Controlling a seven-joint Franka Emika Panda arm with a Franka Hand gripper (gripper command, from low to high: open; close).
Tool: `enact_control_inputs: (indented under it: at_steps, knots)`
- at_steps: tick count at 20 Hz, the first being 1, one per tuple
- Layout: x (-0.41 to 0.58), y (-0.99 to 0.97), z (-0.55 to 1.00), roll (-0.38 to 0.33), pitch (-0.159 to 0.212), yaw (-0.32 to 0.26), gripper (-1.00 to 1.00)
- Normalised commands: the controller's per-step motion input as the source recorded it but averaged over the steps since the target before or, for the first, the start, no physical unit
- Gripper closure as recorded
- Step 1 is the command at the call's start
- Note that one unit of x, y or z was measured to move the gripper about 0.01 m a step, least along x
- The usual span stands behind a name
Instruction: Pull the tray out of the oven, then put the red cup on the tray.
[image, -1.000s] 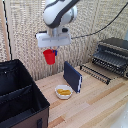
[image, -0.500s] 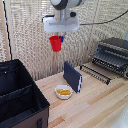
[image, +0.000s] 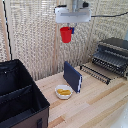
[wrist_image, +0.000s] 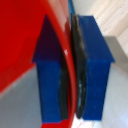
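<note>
Red cup (image: 65, 34) is hanging high above the wooden surface (image: 100, 102), pinched at its wall by the fingers (image: 70, 30), which are closing on it from both sides; in the wrist view the blue fingers (wrist_image: 95, 70) are pressing dark pads against the red cup's thin wall (wrist_image: 30, 40), one inside and one outside. Whether anything is sitting inside the cup cannot be told. Below and slightly to the exterior view's right of the cup, an upright dark-blue flat panel (image: 72, 76) is standing on the surface, and just beside its base a white bowl (image: 63, 92) is holding yellow pieces (image: 63, 91). Toward the exterior view's right, the oven (image: 114, 54) is sitting at the surface's far edge with the tray (image: 96, 72) of thin parallel bars sticking out in front of it, nothing resting on it. On the exterior view's left, a large black fabric case (image: 20, 97) is lying open, well apart from the oven. A pale woven screen (image: 35, 35) is filling the background behind the arm.
</note>
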Motion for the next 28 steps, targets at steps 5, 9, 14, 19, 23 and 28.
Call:
enact_control_inputs:
  at_steps: [5,9,14,19,23,28]
  knots:
    - [0.003,-0.96,0.12,0.074,0.003,-0.028,1.0]
    - [0.013,-0.99,0.01,0.054,0.0,-0.029,1.0]
    - [0.0,-0.74,-0.01,0.006,-0.017,-0.166,1.0]
    - [-0.005,-0.48,-0.05,0.0,-0.036,-0.279,1.0]
    - [-0.001,-0.5,0.0,0.0,-0.01,-0.269,1.0]
    - [0.0,-0.63,0.0,0.0,0.003,-0.214,1.0]
